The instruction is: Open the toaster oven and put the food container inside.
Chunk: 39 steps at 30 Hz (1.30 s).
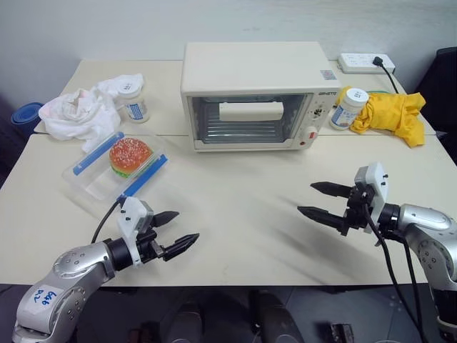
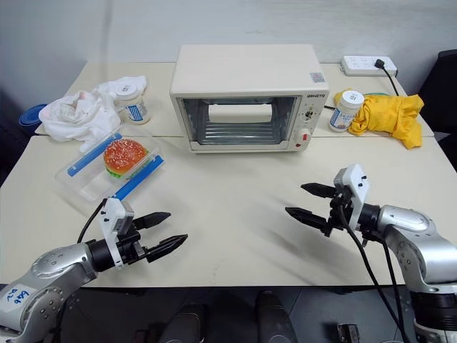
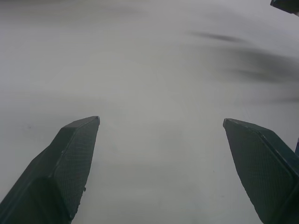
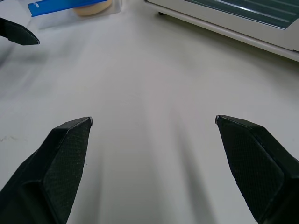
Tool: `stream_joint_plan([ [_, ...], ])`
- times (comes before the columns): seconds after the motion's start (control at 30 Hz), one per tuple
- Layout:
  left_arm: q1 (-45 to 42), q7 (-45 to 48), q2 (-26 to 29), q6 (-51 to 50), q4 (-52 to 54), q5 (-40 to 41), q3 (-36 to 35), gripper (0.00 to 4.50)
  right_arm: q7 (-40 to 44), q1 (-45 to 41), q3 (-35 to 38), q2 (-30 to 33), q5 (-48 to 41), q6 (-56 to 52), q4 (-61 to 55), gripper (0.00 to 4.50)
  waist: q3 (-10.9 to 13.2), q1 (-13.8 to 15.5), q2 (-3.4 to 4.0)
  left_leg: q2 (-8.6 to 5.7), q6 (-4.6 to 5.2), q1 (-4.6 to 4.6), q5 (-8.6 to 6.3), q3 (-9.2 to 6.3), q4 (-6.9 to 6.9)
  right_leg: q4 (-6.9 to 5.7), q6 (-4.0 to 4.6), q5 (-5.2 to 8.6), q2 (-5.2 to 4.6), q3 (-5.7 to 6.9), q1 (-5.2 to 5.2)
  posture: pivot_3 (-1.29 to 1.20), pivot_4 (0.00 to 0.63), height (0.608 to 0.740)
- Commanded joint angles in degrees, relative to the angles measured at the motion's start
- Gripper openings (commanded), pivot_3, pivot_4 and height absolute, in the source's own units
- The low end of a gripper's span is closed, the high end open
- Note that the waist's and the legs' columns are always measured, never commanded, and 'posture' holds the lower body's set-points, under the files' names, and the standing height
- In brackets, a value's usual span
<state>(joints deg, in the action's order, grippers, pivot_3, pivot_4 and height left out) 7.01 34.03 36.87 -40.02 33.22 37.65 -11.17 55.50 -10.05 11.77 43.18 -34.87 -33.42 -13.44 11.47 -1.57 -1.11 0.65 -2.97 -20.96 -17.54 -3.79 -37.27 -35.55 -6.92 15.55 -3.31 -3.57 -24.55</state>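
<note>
Both arms hover low over the table, each angled inward toward the other. The left gripper has its fingers spread wide with nothing between them, and so does the right gripper, whose wrist camera shows bare tabletop between the two black tips. That looks like a ready stance, with both hands free for whichever job comes first.

The toaster oven sits well ahead of both grippers, roughly between them, and its glass door is shut (so opening it is presumably the first step). It faces the robot squarely, which puts the top of the door in reach of either hand.

The food container, with the toy burger inside, lies on the table ahead of the left gripper and slightly outboard, near but apart from it, making the left hand the natural one to carry it.
</note>
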Motion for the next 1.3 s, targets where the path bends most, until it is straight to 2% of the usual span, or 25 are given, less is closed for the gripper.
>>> stream_joint_plan([
  [0.03, -0.7, 0.0, 0.0, 0.8, 0.8, -0.5, 0.2, 4.5, -0.5, 0.2, 2.0, -0.4, -0.9, 1.7, -2.2, 4.39, 0.0, 0.0, 0.0, 0.0, 0.0, 0.0, 0.0, 0.0, 0.0, 0.0, 0.0, 0.0, 0.0, 0.0, 0.0, 0.0, 0.15, 0.74],
  [0.17, -1.5, -1.2, -0.6, -0.4, 0.2, 0.2, -0.2, 4.5, -2.4, -1.0, 1.9, -1.6, 0.0, 3.2, -0.9, 4.39, 0.0, 0.0, 0.0, 0.0, 0.0, 0.0, 0.0, 0.0, 0.0, -0.01, 0.0, 0.0, 0.0, 0.0, 0.0, 0.0, 0.15, 0.74],
  [0.3, -1.4, 1.0, -0.4, -2.0, 1.2, 5.1, -2.3, 4.5, -2.9, -3.0, 1.3, -2.4, -1.6, 1.9, 0.0, 4.39, 0.0, -0.1, 0.0, 0.01, 0.0, 0.0, 0.0, 0.0, 0.01, -0.01, 0.0, 0.0, 0.0, 0.0, 0.0, 0.0, 0.15, 0.74],
  [0.4, -4.5, -0.2, -0.1, -3.6, 1.0, 7.4, -3.8, 4.5, -3.8, -6.6, 0.0, -3.7, -2.1, 1.0, 0.6, 4.39, 0.0, 0.0, 0.0, 0.01, 0.0, 0.01, 0.0, 0.0, -0.01, -0.03, 0.0, 0.0, 0.0, 0.0, -0.01, 0.0, 0.15, 0.74],
  [0.6, -15.2, -0.9, 3.3, -9.2, 1.6, 22.6, -10.3, 4.5, -4.5, -19.1, -3.4, -6.6, -2.5, -2.6, 5.1, 4.39, 0.0, -0.1, 0.0, 0.02, 0.0, 0.0, 0.0, -0.03, -0.04, -0.09, -0.01, -0.01, 0.0, 0.02, -0.03, 0.0, 0.15, 0.74],
  [0.73, -23.9, -1.6, 7.2, -10.5, -1.1, 26.0, -11.2, 4.5, -5.7, -29.2, -6.1, -9.1, 0.9, -1.8, 14.0, 4.39, 0.0, -0.1, 0.01, 0.0, 0.0, -0.03, 0.0, -0.05, -0.05, -0.08, -0.02, -0.01, 0.0, 0.05, -0.05, 0.0, 0.15, 0.74],
  [0.83, -28.4, -0.5, 10.0, -10.8, -2.3, 25.9, -10.3, 4.5, -7.1, -36.0, -7.4, -11.2, 4.3, 0.1, 22.3, 4.39, 0.0, -0.2, 0.02, 0.0, -0.01, -0.06, 0.0, -0.05, -0.03, -0.08, -0.02, -0.01, -0.01, 0.07, -0.09, 0.0, 0.15, 0.74],
  [0.93, -31.3, 0.3, 11.6, -10.6, -3.4, 24.9, -9.2, 4.5, -5.7, -40.0, -6.8, -13.0, 3.3, -0.9, 25.7, 4.39, 0.0, -0.2, 0.02, 0.0, -0.02, -0.16, 0.01, -0.05, 0.06, -0.04, -0.02, -0.01, -0.01, 0.07, -0.2, 0.0, 0.15, 0.74],
  [1.1, -35.6, -0.8, 9.8, -8.1, -6.5, 20.4, -5.6, 4.5, -2.0, -40.4, -7.3, -14.0, 1.8, -2.1, 23.3, 4.39, 0.0, -0.1, 0.04, 0.02, -0.04, -0.31, 0.0, -0.05, 0.13, -0.08, -0.03, -0.02, -0.02, 0.1, -0.3, 0.0, 0.15, 0.74],
  [1.27, -40.3, -1.1, 7.6, -6.7, -9.9, 16.4, -2.0, 4.5, 1.3, -37.4, -7.7, -13.7, -0.2, -3.8, 16.2, 4.39, 0.0, -0.5, 0.05, 0.01, -0.05, -0.32, -0.01, 0.0, 0.13, -0.09, -0.06, -0.03, -0.03, 0.08, -0.36, 0.0, 0.15, 0.74],
  [1.3, -42.1, -1.6, 6.9, -5.5, -11.7, 14.5, -1.1, 4.32, 1.5, -36.2, -7.6, -13.5, -0.7, -4.2, 14.4, 4.46, 0.0, -0.6, 0.06, 0.02, -0.05, -0.33, -0.01, 0.01, 0.16, -0.13, -0.05, -0.03, -0.02, 0.07, -0.44, 0.0, 0.15, 0.74],
])
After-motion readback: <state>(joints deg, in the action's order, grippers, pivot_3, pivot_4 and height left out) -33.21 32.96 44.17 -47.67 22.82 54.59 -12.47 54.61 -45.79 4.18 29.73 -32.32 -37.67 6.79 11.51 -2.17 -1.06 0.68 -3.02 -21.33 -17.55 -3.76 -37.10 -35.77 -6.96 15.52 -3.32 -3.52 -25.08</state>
